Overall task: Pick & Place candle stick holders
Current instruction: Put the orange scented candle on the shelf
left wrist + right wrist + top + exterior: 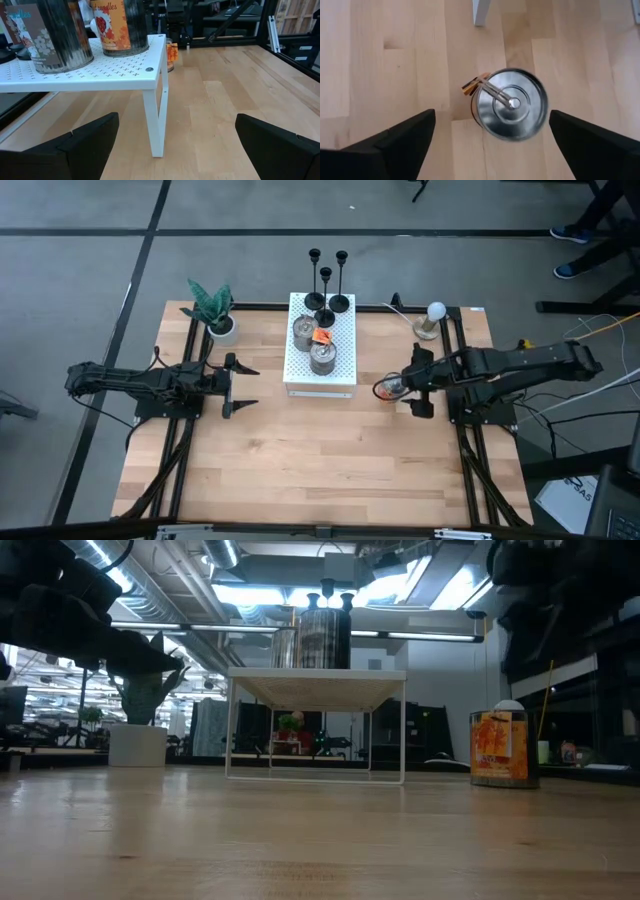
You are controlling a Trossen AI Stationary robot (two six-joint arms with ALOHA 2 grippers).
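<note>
Three slim black candle stick holders (pixel 325 292) stand on their round bases at the far end of a white perforated shelf (pixel 345 350) in the middle of the table. My right gripper (pixel 402 390) hangs open, pointing steeply down over a silver tin with an orange label (pixel 510 103), which stands upright on the table just right of the shelf. Its fingers are well above the tin, without touching it. My left gripper (pixel 240 388) waits open near the table's left side, level with the shelf's leg (pixel 159 115).
Two more silver tins (pixel 314 345) stand on the shelf in front of the holders. A potted plant (pixel 215 315) is at the far left, and a white bulb on a wooden base (pixel 432 318) at the far right. Black rails (pixel 190 460) run along both sides.
</note>
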